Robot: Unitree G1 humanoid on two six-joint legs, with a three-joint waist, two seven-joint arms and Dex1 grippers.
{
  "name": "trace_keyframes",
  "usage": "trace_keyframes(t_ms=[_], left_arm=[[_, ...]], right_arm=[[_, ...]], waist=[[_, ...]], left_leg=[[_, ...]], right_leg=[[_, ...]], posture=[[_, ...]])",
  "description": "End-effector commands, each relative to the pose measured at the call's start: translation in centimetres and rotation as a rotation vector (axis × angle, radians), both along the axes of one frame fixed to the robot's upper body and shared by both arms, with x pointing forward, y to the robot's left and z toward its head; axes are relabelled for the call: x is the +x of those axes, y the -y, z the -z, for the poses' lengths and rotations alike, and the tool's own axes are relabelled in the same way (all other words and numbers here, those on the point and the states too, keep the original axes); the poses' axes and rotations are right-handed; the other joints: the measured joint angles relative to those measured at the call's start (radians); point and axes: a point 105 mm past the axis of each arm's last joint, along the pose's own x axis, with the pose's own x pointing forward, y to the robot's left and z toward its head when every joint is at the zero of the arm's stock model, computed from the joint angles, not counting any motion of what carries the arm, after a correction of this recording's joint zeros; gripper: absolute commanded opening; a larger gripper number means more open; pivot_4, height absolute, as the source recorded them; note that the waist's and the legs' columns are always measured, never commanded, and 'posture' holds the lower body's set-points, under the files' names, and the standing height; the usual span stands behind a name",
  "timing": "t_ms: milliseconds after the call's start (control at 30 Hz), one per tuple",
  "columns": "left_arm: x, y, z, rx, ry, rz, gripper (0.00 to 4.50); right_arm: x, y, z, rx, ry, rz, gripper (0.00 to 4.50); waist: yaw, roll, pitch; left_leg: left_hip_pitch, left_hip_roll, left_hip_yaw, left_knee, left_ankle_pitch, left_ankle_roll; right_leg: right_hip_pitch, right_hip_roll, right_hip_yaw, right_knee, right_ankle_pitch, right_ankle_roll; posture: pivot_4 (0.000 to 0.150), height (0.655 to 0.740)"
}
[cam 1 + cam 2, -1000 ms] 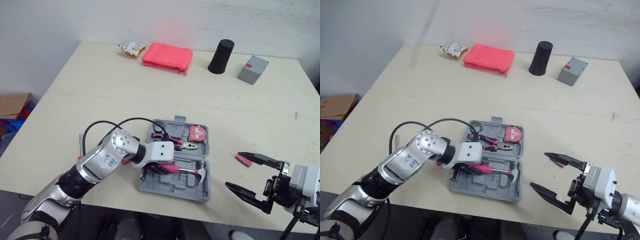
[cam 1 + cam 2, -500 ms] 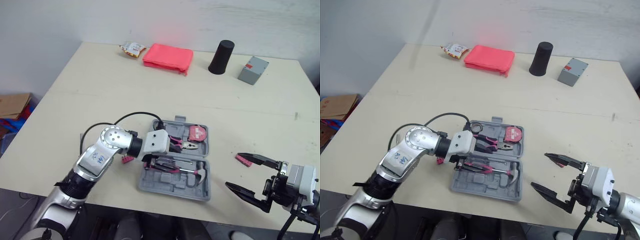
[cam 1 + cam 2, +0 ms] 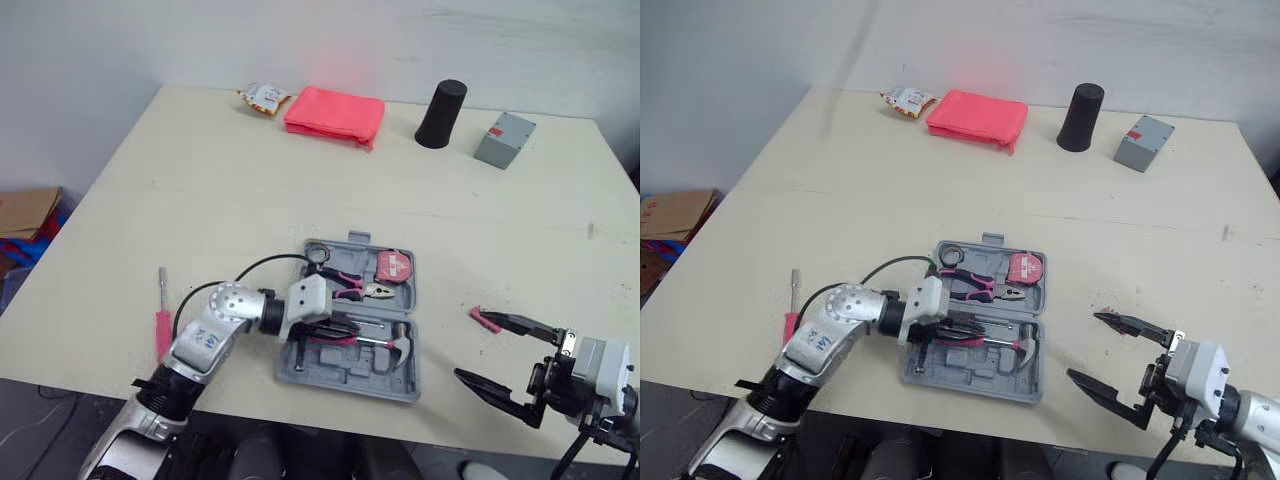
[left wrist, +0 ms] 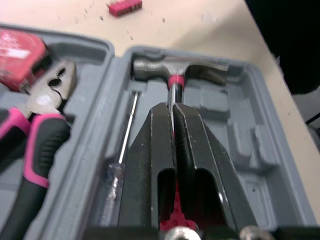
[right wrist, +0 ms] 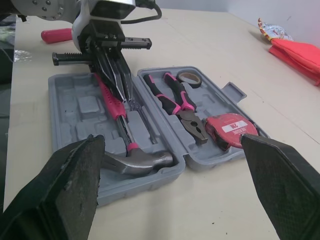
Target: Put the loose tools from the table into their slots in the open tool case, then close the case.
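Left hand (image 4: 173,109) is closed and empty over the hammer (image 4: 186,68) in the case (image 3: 345,378); right hand (image 3: 468,345), at 3 o'clock, is hovering open.

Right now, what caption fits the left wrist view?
Left tool closed and empty above the hammer's shaft, in the open grey case.

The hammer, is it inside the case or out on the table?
Inside. The hammer lies in the grey tool case, head in its moulded recess, left claw closed and empty over its handle.

In tool case (image 3: 345,376), hammer (image 3: 378,343) before pliers (image 3: 356,289), screwdriver (image 3: 162,321) on table (image 3: 250,180) left of case
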Motion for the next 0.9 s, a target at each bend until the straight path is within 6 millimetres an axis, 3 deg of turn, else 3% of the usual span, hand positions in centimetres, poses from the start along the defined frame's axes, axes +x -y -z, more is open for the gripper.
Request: trace_keyframes(t_ms=[33, 433, 567, 733, 800, 900], left_arm=[[0.1, 0.3, 0.7, 0.021, 0.003, -0.021, 0.09], [1.1, -1.1, 5.0, 0.281, -0.003, -0.067, 0.09], [0.2, -1.6, 7.2, 0.399, -0.019, -0.032, 0.09], [-0.1, -2.0, 9.3, 0.481, -0.168, -0.121, 0.09], [-0.1, -2.2, 9.7, 0.507, -0.18, -0.13, 0.09], [0.9, -1.0, 7.8, 0.385, -0.09, -0.128, 0.09]], right_arm=[[-0.3, 0.2, -0.3, -0.002, 0.031, 0.003, 4.5], [-0.1, 0.5, 0.0, 0.013, 0.034, 0.02, 4.5], [-0.3, 0.7, 0.2, 0.005, 0.025, 0.022, 4.5], [-0.1, 0.9, 0.1, 0.002, 0.029, 0.035, 4.5], [0.0, 0.8, 0.1, 0.003, 0.031, 0.032, 4.5], [0.1, 0.7, 0.0, 0.002, 0.037, 0.031, 4.5]], waist=[[0.0, 0.0, 0.0], [0.0, 0.003, -0.006], [0.002, 0.004, -0.012], [0.001, 0.002, -0.034], [0.001, 0.004, -0.036], [0.001, 0.005, -0.039]], left_leg=[[0.0, 0.0, 0.0, 0.0, 0.0, 0.0], [0.005, 0.0, 0.0, 0.0, -0.003, 0.007], [0.007, -0.001, -0.001, -0.001, -0.004, 0.008], [0.014, -0.005, -0.001, -0.008, -0.009, 0.007], [0.019, -0.006, -0.001, -0.01, -0.009, 0.008], [0.025, -0.006, -0.002, -0.014, -0.009, 0.008]], right_leg=[[0.0, 0.0, 0.0, 0.0, 0.0, 0.0], [0.005, -0.002, 0.0, 0.0, 0.002, -0.002], [0.011, -0.004, -0.001, -0.001, 0.002, -0.002], [0.022, -0.01, -0.005, -0.011, 0.002, -0.004], [0.028, -0.012, -0.005, -0.015, -0.002, -0.011], [0.035, -0.013, -0.005, -0.021, -0.005, -0.017]], posture=[[0.15, 0.74], [0.15, 0.74], [0.15, 0.74], [0.15, 0.74], [0.15, 0.74], [0.15, 0.74]])
